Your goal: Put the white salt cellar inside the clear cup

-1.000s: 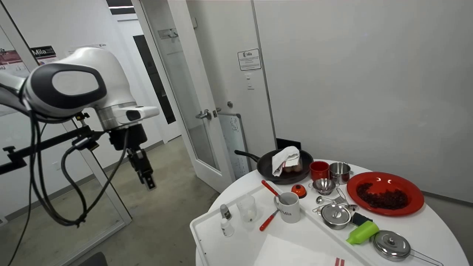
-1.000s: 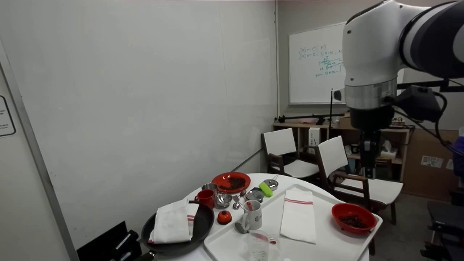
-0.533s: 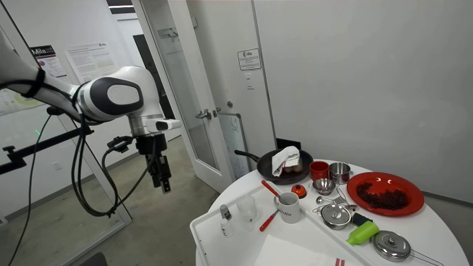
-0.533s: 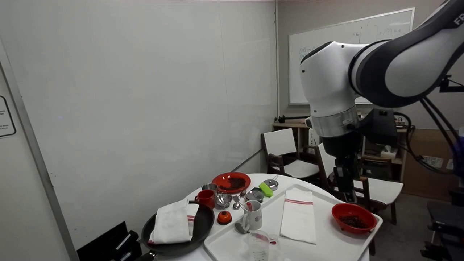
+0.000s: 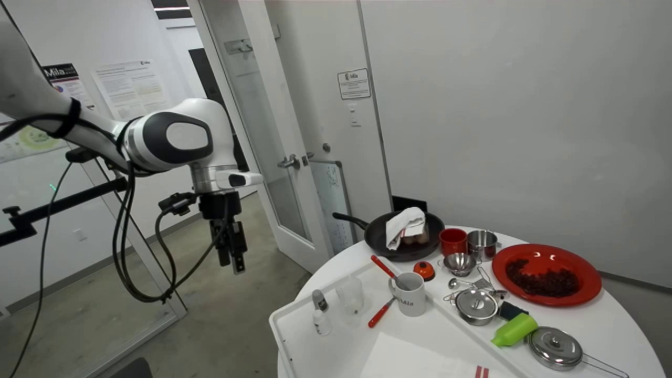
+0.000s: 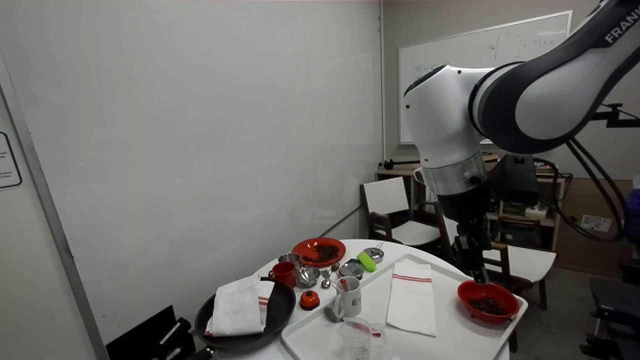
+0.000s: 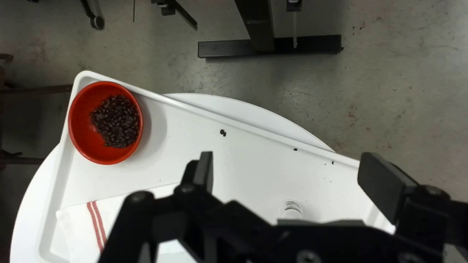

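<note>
The white salt cellar [image 5: 322,324] stands upright on the white tray [image 5: 284,341], with a white top and clear lower part. In the wrist view the salt cellar [image 7: 291,211] is partly covered by my gripper's body. In the exterior view that shows the pan at the left edge of the table it is out of view. The clear cup [image 5: 349,298] stands near it on the tray and also shows in an exterior view [image 6: 356,341]. My gripper [image 5: 232,266], also seen in the wrist view [image 7: 287,160], is open and empty. It hangs above the tray's robot side, apart from both.
A grey-topped shaker [image 5: 319,300] stands right behind the salt cellar. A white mug [image 5: 412,303] holding a red-handled utensil, a towel [image 6: 411,305] and a red bowl [image 7: 81,136] of dark beans are on the tray. A black pan [image 5: 379,239] and steel pots stand beyond.
My arm and gripper have moved toward the table, rightward in one exterior view, leftward and down in another. Most of this came in the first half second. The tabletop objects have not moved.
</note>
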Tool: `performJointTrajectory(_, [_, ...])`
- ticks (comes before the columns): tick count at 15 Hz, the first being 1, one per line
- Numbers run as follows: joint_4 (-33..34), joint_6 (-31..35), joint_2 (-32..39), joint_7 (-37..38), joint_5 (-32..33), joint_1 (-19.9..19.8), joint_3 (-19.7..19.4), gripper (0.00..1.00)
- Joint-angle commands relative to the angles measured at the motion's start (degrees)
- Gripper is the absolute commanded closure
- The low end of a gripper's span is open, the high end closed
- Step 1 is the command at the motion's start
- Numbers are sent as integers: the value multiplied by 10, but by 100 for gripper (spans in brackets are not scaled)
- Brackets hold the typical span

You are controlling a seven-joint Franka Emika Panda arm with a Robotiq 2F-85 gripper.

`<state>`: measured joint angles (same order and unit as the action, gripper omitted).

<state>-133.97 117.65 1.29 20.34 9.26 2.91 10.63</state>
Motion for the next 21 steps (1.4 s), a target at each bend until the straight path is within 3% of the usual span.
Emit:
performJointTrajectory(1, [11, -1, 18, 9, -8, 16, -17, 0])
performJointTrajectory(6, [71, 15, 119, 30, -55, 23, -28, 0])
performJointTrajectory(12, [171, 80, 255, 146, -15, 71, -72, 0])
performJointTrajectory(16, [277, 55, 367, 169, -21, 95, -105, 0])
performJointTrajectory(20, [397, -13, 466, 184, -33, 104, -133, 0])
performJointTrajectory(21, [316, 39, 412, 165, -35, 99, -126, 0])
